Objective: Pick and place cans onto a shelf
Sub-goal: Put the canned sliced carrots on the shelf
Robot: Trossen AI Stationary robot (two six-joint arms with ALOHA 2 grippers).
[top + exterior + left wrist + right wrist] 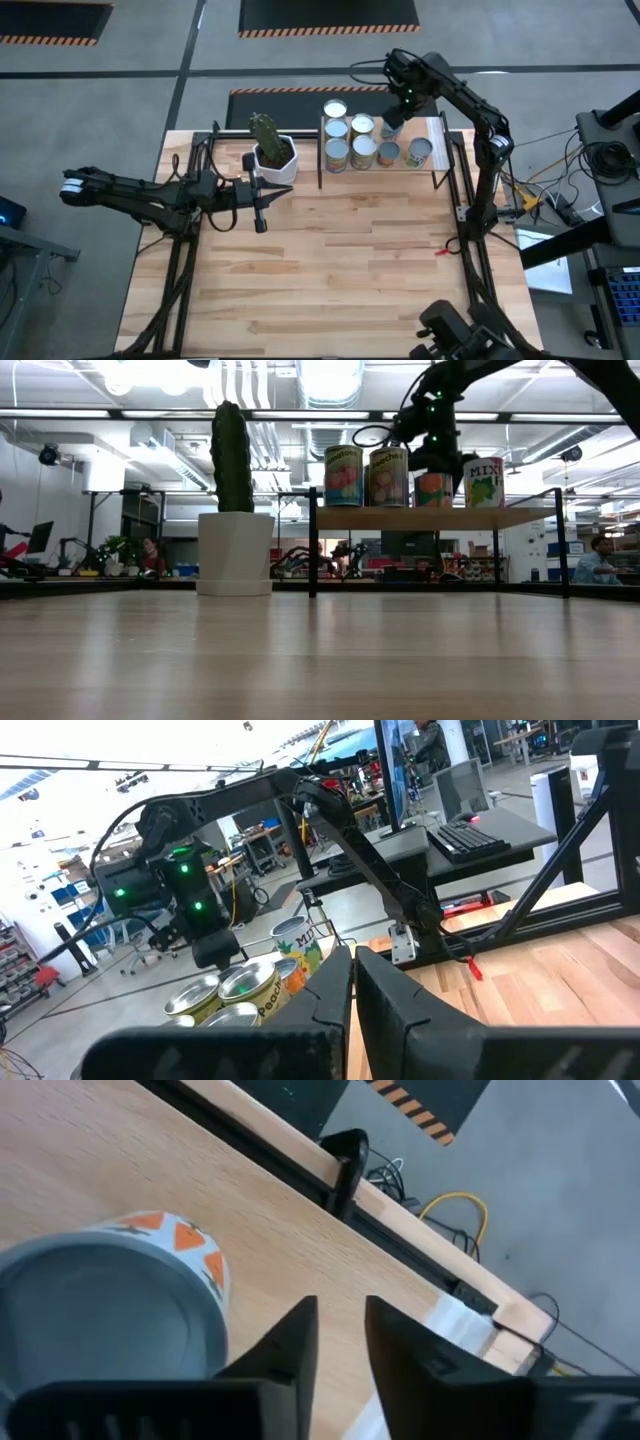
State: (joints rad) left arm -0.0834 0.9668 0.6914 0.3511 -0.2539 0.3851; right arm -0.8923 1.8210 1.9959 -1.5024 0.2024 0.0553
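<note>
Several cans (pixel 350 140) with shiny tops stand upright on the light wooden shelf (pixel 440 130) at the table's far side; in the low view (pixel 388 477) they stand in a row on the board (pixel 420 517). My right gripper (pixel 392 128) hovers over the shelf's right half, slightly open and empty, just above and beside a can with orange marks (pixel 110 1310). In the low view my right gripper (pixel 440 463) sits just over that can (pixel 435 490). My left gripper (pixel 262 215) is shut and empty over the table's left middle, and its wrist view looks toward the shelf's cans (pixel 245 988).
A white hexagonal pot with a cactus (pixel 275 158) stands on the table just left of the shelf, near my left gripper. The shelf's black frame legs (pixel 313 545) stand on the slatted tabletop (pixel 350 270). The shelf's right end (pixel 440 1330) has bare board.
</note>
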